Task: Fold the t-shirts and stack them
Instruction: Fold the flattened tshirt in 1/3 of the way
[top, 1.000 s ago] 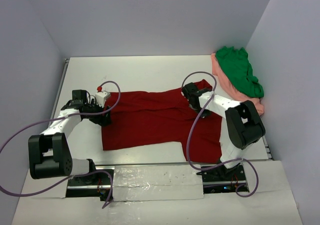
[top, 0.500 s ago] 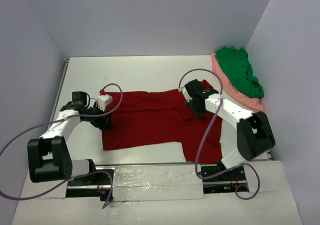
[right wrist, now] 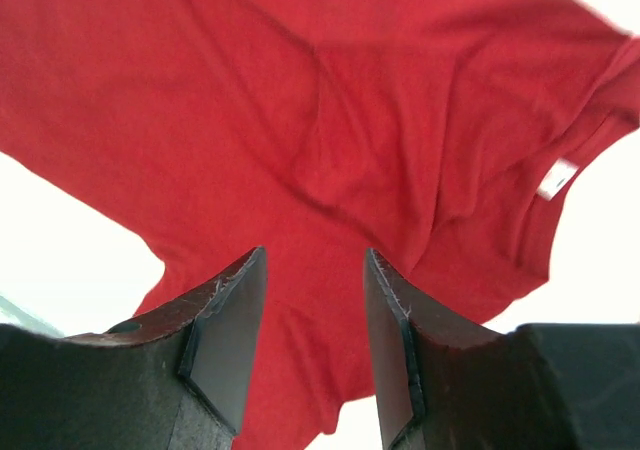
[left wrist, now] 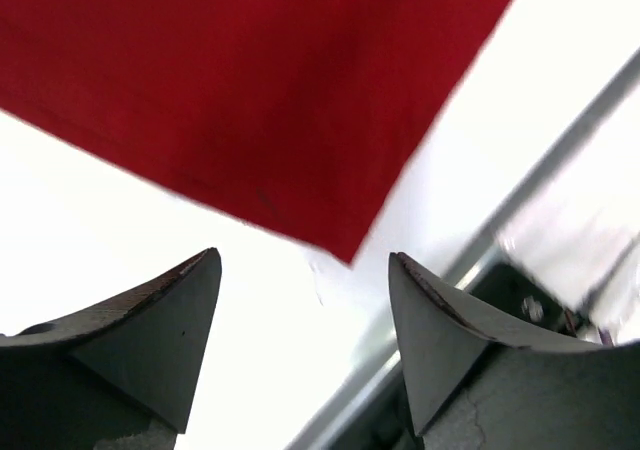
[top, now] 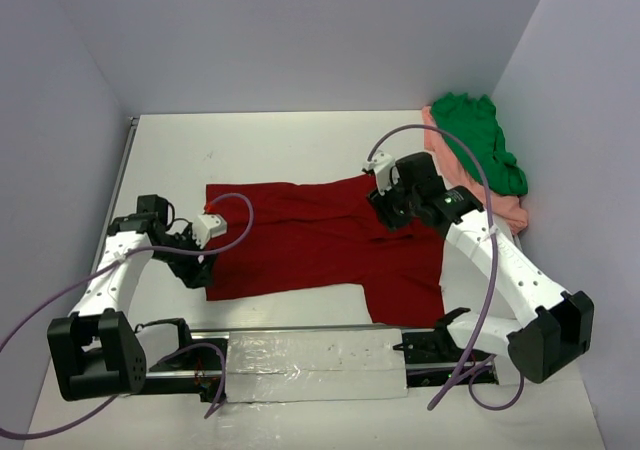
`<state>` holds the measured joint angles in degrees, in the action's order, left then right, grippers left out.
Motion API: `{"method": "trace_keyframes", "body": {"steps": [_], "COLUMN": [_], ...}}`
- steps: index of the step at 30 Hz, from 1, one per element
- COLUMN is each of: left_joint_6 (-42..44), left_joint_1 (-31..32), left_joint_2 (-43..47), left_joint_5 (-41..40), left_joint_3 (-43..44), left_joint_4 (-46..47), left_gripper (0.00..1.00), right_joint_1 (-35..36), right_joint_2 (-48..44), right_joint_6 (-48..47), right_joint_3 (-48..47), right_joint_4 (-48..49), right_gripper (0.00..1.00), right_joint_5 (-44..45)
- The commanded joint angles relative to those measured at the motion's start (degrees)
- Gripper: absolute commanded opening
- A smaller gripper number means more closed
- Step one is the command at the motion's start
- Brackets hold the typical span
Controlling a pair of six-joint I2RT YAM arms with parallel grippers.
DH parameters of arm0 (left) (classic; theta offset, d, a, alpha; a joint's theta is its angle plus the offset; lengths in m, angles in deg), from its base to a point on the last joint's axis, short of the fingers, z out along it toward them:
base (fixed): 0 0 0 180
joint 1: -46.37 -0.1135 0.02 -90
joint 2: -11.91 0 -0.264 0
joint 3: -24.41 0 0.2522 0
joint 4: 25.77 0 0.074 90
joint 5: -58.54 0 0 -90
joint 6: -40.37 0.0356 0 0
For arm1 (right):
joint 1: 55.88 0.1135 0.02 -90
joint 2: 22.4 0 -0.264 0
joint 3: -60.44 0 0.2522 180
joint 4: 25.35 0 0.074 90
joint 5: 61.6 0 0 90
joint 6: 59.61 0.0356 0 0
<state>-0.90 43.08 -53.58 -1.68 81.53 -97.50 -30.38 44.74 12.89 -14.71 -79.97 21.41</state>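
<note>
Little is done: the dark red shirt (top: 310, 235) lies flat and unfolded, the green shirt (top: 480, 135) and pink shirt (top: 503, 208) sit heaped at two o'clock, and the left gripper (left wrist: 300, 260) and right gripper (right wrist: 312, 255) are both released and empty.

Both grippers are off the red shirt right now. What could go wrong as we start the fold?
1. The left gripper hangs open just past the dark red shirt's near corner. Closing there could catch only the hem tip or miss it.
2. Under the open right gripper the fabric is creased, so a fold now may lock wrinkles in.
3. The right arm's purple cable arcs close to the green shirt piled on the pink shirt. A wide swing might drag them.
</note>
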Motion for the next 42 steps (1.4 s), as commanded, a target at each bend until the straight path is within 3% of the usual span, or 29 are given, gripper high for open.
{"method": "trace_keyframes", "body": {"steps": [1,2,4,6,7,8,10,13,15,16,19,26,28,31,36,38,39,42], "left_joint_6": [6.7,6.8,5.3,4.1,2.7,2.8,3.7,6.1,8.3,8.9,11.8,9.4,4.9,-4.0,-26.0,-33.0,-34.9,-38.9], "left_joint_1": [-1.5,-1.5,-1.5,-1.6,-2.2,-2.2,-2.2,-2.2,-2.2,-2.2,-2.6,-4.3,-4.4,-4.5,-4.5,-3.8,-3.5,-1.5], "left_joint_2": [1.8,1.7,0.0,-3.2,-4.4,-5.4,-8.0,-10.7,-13.4,-14.2,-16.8,-13.4,-11.5,-8.4,-6.2,-8.3,-11.8,-18.4], "left_joint_5": [-2.1,-2.5,-4.4,-3.4,-2.4,-0.8,3.4,5.5,5.0,4.4,3.4,-0.4,0.0,0.7,2.1,2.7,3.0,4.2], "left_joint_3": [0.4,0.4,0.7,2.0,3.9,4.9,7.6,9.1,9.3,9.2,8.9,6.3,6.7,8.8,10.4,11.3,12.4,17.9], "left_joint_4": [-7.3,-7.2,-3.7,-2.2,-1.6,-2.6,-5.8,-8.4,-10.7,-12.3,-15.5,-14.9,-9.8,0.6,23.0,31.7,33.7,33.2], "left_gripper": [0.75,0.66,0.58,0.44,0.32,0.15,0.0,0.03,0.26,0.45,0.65,0.66,0.65,0.64,0.58,0.51,0.41,0.24], "right_joint_1": [0.3,0.3,0.2,0.2,0.2,0.2,0.2,0.2,0.2,0.2,0.2,0.1,0.1,0.1,0.1,0.2,0.2,0.3], "right_joint_2": [-3.8,-4.3,-4.7,-4.7,-4.4,-4.1,-3.9,-4.6,-4.7,-4.8,-4.6,-3.4,-0.4,7.4,21.8,29.0,33.3,38.4], "right_joint_6": [1.8,2.0,3.3,4.3,5.1,5.4,6.0,5.7,5.6,5.6,5.3,4.7,4.3,3.9,5.6,7.6,8.4,9.9], "right_joint_3": [3.2,3.7,4.4,4.9,5.0,4.9,4.9,5.6,5.7,5.9,6.5,8.1,6.0,0.1,-11.7,-17.8,-21.1,-25.9], "right_joint_4": [-2.1,-1.8,-1.5,-0.7,-0.5,-0.3,0.1,1.6,2.5,3.0,3.3,6.4,8.0,8.0,4.7,1.7,-0.3,-3.6], "right_gripper": [0.51,0.51,0.49,0.38,0.17,0.02,0.0,0.0,0.0,0.0,0.01,0.13,0.0,0.0,0.0,0.0,0.0,0.0], "right_joint_5": [2.3,4.0,4.4,3.7,3.4,3.4,4.5,4.1,2.5,2.2,2.3,8.7,10.6,11.5,4.6,2.5,1.7,0.5]}}
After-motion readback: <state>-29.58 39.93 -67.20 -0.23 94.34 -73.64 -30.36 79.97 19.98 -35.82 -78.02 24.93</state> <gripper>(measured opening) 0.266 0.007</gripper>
